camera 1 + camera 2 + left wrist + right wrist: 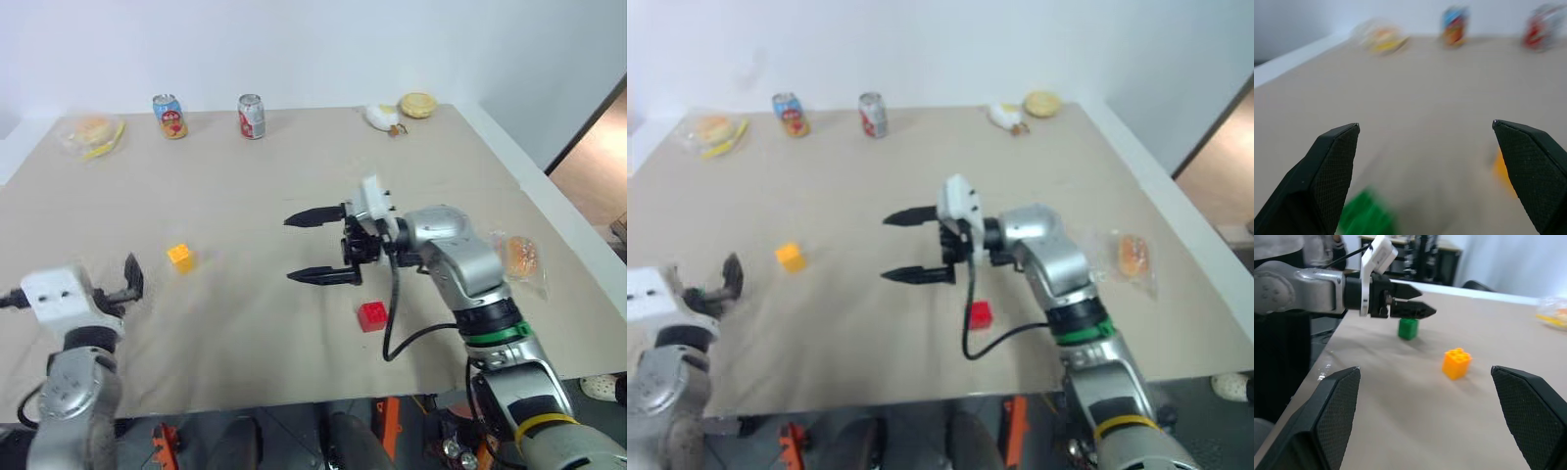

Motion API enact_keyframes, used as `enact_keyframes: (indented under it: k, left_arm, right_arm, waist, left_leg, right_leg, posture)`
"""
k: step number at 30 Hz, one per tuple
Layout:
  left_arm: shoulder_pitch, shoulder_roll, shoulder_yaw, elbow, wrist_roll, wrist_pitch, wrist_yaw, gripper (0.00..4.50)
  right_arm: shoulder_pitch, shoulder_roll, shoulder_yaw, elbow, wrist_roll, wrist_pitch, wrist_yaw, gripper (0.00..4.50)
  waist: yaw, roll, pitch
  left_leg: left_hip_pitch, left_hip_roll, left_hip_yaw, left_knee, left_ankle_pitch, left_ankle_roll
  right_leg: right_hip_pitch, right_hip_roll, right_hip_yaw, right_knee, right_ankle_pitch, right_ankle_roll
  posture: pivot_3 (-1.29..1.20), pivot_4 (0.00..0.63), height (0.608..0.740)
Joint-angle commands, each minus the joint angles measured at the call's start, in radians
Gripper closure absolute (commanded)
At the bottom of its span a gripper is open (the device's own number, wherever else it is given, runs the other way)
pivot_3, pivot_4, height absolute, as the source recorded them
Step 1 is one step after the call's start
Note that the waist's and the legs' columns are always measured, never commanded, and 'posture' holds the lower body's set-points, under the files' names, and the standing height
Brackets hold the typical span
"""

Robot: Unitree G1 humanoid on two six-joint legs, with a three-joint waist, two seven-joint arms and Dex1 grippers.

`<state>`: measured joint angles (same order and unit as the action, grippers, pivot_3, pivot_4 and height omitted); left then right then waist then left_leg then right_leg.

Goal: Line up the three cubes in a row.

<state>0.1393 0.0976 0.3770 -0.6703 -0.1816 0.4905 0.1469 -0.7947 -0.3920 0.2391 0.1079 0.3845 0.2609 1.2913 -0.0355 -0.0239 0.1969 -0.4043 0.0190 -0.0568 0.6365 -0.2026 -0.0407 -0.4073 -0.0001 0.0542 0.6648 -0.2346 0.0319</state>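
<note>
Beige table, three cubes apart – row not made yet.

Head view: red cube (371,316) lies below and beside the right gripper (315,247), which hangs released with nothing in it; yellow cube (179,257) sits well to its left, near the left gripper (131,278). R wrist view: green cube (1408,328) just behind left gripper, not touching. L wrist view: fingers (1332,166) wide apart, holding nothing. Next, I judge – grasp one cube & bring it to the others.
</note>
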Motion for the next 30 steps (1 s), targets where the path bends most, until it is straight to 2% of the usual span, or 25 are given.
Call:
enact_keyframes:
  k: [1,10,20,30]
  left_arm:
    - [-0.040,-0.067,-0.031,-0.074,0.122,0.006,0.153,0.00]
    - [-0.124,-0.178,-0.036,0.007,0.242,0.081,0.304,0.00]
    - [-0.209,-0.182,-0.010,0.168,0.239,0.067,0.327,0.00]
    - [-0.236,-0.188,0.014,0.232,0.228,0.071,0.350,0.00]
  right_arm:
    - [-0.061,0.021,0.000,0.067,-0.027,-0.071,0.031,0.09]
    - [-0.105,0.047,0.002,0.135,-0.060,-0.111,0.071,0.09]
    - [-0.094,0.038,-0.002,0.103,-0.064,-0.099,0.077,0.09]
    - [-0.094,0.039,-0.006,0.097,-0.060,-0.085,0.086,0.09]
  waist:
    - [0.002,0.000,0.000]
    - [-0.005,-0.001,-0.001]
    - [-0.009,-0.001,-0.001]
    - [-0.010,-0.001,-0.001]
  left_leg:
    - [0.000,0.000,0.000,0.000,0.000,-0.001]
    - [0.000,0.002,0.001,0.000,0.001,-0.001]
    - [0.000,0.002,0.001,0.000,0.001,-0.001]
    - [0.000,0.002,0.001,0.000,0.001,-0.001]
  right_leg:
    - [0.000,0.000,0.000,0.000,0.001,0.000]
    - [-0.001,0.003,0.002,0.000,0.002,0.000]
    - [-0.001,0.003,0.002,0.000,0.003,0.000]
    - [-0.001,0.003,0.002,0.000,0.003,0.000]
  posture:
    - [0.00,0.150,0.740]
    - [0.00,0.150,0.740]
    - [0.00,0.150,0.740]
    - [0.00,0.150,0.740]
